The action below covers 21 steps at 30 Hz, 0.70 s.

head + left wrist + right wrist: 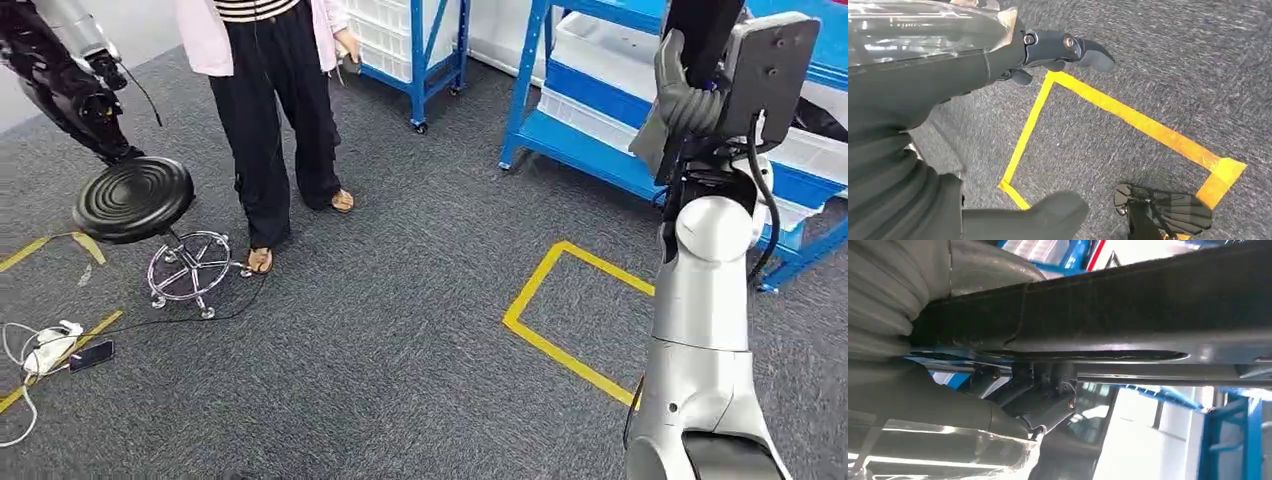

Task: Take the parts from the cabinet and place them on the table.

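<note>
Carpet [400,330], grey and coarse-ribbed, carried a square of yellow tape [560,340] just ahead of the right arm. Blue metal shelving [590,150] stood at right with shallow white plastic trays [600,120] on its shelves. The right hand [690,95], grey ribbed cover and dark fingers, was raised in front of that shelving and closed around a flat dark part [1128,305]; the right wrist view showed the part as a long black slab with a glossy underside, its ends cut off by the frame. The left hand [1058,50] hung over the carpet, dark fingers extended and apart, holding nothing. Round black stool [133,198] on a chrome wheeled base stood at left beside a person in black trousers [275,120], head cut off.
</note>
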Each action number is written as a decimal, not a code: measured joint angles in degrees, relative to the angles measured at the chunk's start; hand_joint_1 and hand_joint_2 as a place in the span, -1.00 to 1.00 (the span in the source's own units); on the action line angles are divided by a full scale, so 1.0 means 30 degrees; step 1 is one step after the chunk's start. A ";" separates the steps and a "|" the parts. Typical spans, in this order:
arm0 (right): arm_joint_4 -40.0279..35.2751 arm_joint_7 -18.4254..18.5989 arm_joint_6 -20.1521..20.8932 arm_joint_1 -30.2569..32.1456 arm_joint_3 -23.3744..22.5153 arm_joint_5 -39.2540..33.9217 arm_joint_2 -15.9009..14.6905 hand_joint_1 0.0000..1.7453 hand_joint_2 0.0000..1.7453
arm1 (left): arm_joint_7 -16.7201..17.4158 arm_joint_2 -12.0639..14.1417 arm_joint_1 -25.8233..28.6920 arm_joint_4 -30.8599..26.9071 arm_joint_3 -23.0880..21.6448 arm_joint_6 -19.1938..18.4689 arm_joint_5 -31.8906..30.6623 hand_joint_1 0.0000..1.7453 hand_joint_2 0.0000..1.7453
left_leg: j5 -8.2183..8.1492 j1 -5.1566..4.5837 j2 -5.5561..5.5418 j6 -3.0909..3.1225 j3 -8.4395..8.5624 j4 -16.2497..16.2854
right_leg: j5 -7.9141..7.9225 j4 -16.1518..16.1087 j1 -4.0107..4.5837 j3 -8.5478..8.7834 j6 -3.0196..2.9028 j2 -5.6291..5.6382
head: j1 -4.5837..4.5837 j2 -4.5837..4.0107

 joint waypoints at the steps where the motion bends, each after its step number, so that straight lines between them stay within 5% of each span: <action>1: -0.0051 -0.0022 0.0000 0.0047 0.0022 0.0014 -0.0087 1.00 1.00 | 0.0029 0.0000 -0.0007 0.0000 -0.0007 0.0000 -0.0059 -1.00 1.00 | -0.0087 -0.0048 -0.0257 -0.0160 -0.0131 0.0235 | 0.0063 -0.0146 0.0163 0.0097 -0.0258 -0.0068 | -0.0052 -0.0007; 4: -0.0263 -0.0015 -0.0007 0.0428 0.0007 0.0014 -0.0196 1.00 1.00 | 0.0029 -0.0022 0.0176 0.0000 -0.0007 -0.0073 -0.0365 -1.00 1.00 | 0.0115 0.0088 -0.0700 -0.0510 -0.0318 0.0041 | 0.0125 -0.0097 0.0279 0.0088 -0.0648 -0.0605 | -0.0015 0.0000; 5: -0.0321 -0.0015 -0.0015 0.0466 0.0022 0.0014 -0.0204 1.00 1.00 | -0.0044 -0.0007 0.0254 0.0000 -0.0015 -0.0066 -0.0437 -1.00 1.00 | 0.0030 0.0166 -0.0624 -0.0547 -0.0414 0.0164 | 0.0238 -0.0211 -0.0014 0.0127 -0.0827 -0.0791 | -0.0051 0.0000; 7: -0.0459 -0.0102 -0.0095 0.0641 0.0051 -0.0088 -0.0225 1.00 1.00 | -0.0341 -0.0110 0.0325 0.0000 -0.0022 -0.0109 -0.0568 -1.00 1.00 | -0.1043 0.0046 0.1027 -0.0721 -0.1114 0.1773 | 0.0223 -0.0211 0.0110 0.0165 -0.1119 -0.1080 | -0.0263 0.0000; 9: -0.0415 -0.0334 -0.0190 0.0796 0.0051 -0.0423 -0.0240 1.00 1.00 | -0.0635 -0.0189 0.0323 0.0000 -0.0022 -0.0117 -0.0451 -1.00 1.00 | -0.2406 0.0154 0.1564 -0.0849 -0.2615 0.4853 | 0.0202 -0.0209 0.0250 0.0152 -0.1213 -0.1455 | -0.0233 0.0000; 11: -0.0205 -0.0676 -0.0183 0.0817 0.0087 -0.0684 -0.0197 1.00 1.00 | -0.0614 -0.0262 0.0369 0.0007 -0.0014 -0.0102 -0.0176 -1.00 1.00 | -0.2660 0.0181 0.1675 -0.0897 -0.3376 0.6329 | 0.0186 -0.0207 0.0307 0.0149 -0.1230 -0.1849 | -0.0248 0.0000; 12: -0.0043 -0.0809 -0.0175 0.0744 0.0131 -0.0780 -0.0167 1.00 1.00 | -0.0481 -0.0270 0.0382 0.0007 0.0000 -0.0088 -0.0124 -1.00 1.00 | -0.2140 0.0182 0.1691 -0.0865 -0.3029 0.5634 | 0.0175 -0.0207 0.0315 0.0166 -0.1235 -0.2034 | -0.0255 0.0000; 14: 0.0276 -0.0874 -0.0175 0.0315 0.0160 -0.0983 -0.0123 1.00 1.00 | -0.0342 -0.0256 0.0384 0.0007 0.0029 -0.0131 -0.0123 -1.00 1.00 | -0.0645 0.0152 0.1985 -0.0692 -0.1317 0.2405 | 0.0166 -0.0207 0.0335 0.0183 -0.1229 -0.2352 | -0.0249 0.0000; 15: 0.0444 -0.0889 -0.0175 -0.0053 0.0160 -0.1093 -0.0138 1.00 1.00 | -0.0321 -0.0248 0.0371 0.0007 0.0022 -0.0203 -0.0160 -1.00 1.00 | -0.0191 0.0068 0.2863 -0.0531 -0.0302 0.0683 | 0.0160 -0.0207 0.0391 0.0198 -0.1218 -0.2489 | -0.0262 -0.0007; 16: 0.0525 -0.0903 -0.0175 -0.0293 0.0153 -0.1173 -0.0189 1.00 1.00 | -0.0321 -0.0248 0.0335 0.0000 0.0022 -0.0329 -0.0189 -1.00 1.00 | -0.0298 -0.0117 0.3046 -0.0565 -0.0181 0.0340 | 0.0076 -0.0175 0.0595 0.0141 -0.1078 -0.2624 | -0.0240 0.0000; 20: 0.0758 -0.0991 -0.0175 -0.0573 0.0146 -0.1246 -0.0524 1.00 1.00 | -0.0641 -0.0241 0.0441 0.0000 0.0015 -0.0713 -0.0415 -1.00 1.00 | -0.0113 -0.0221 0.2134 -0.0203 -0.0196 0.0113 | 0.0012 -0.0351 0.0602 0.0382 -0.0735 -0.3328 | -0.0154 0.0000; 21: 0.0758 -0.0947 -0.0189 -0.0550 0.0124 -0.1239 -0.0689 1.00 1.00 | -0.0743 -0.0292 0.0491 0.0007 0.0007 -0.0808 -0.0523 -1.00 1.00 | 0.0066 -0.0042 0.2019 -0.0046 -0.0017 -0.0100 | -0.0204 -0.0015 0.0537 0.0150 -0.0660 -0.2986 | -0.0095 0.0000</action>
